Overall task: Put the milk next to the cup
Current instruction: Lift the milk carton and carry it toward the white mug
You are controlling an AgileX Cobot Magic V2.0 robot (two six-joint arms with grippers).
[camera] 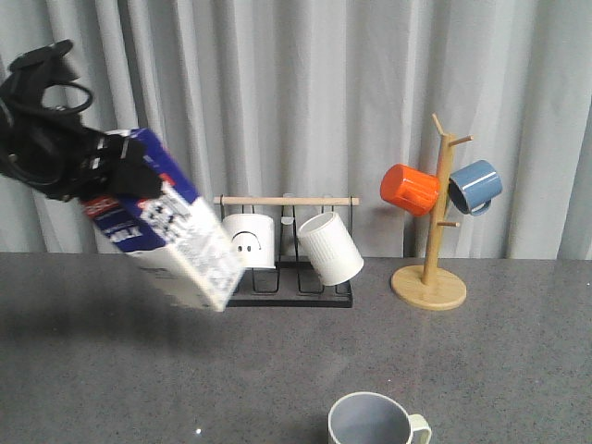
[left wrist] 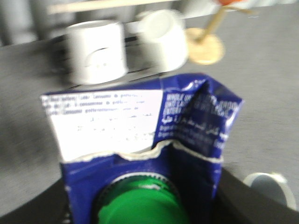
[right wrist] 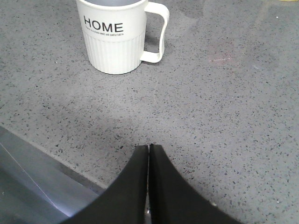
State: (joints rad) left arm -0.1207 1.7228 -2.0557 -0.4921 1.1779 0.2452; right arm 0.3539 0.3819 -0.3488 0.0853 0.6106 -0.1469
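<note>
Front view: the left gripper [camera: 111,171] carries the tilted milk carton [camera: 171,231] in its jaws, high above the tabletop [camera: 499,370], well apart from the HOME mug [camera: 375,421]. Lowering and placement remain. The right gripper's [right wrist: 148,154] jaws are pressed together, empty.

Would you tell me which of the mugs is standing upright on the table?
Only the cream HOME mug near the front edge; the others sit on racks.

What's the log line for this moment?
left gripper: shut on milk, tilted, airborne | right gripper: shut, empty | cup: upright on table, front
</note>
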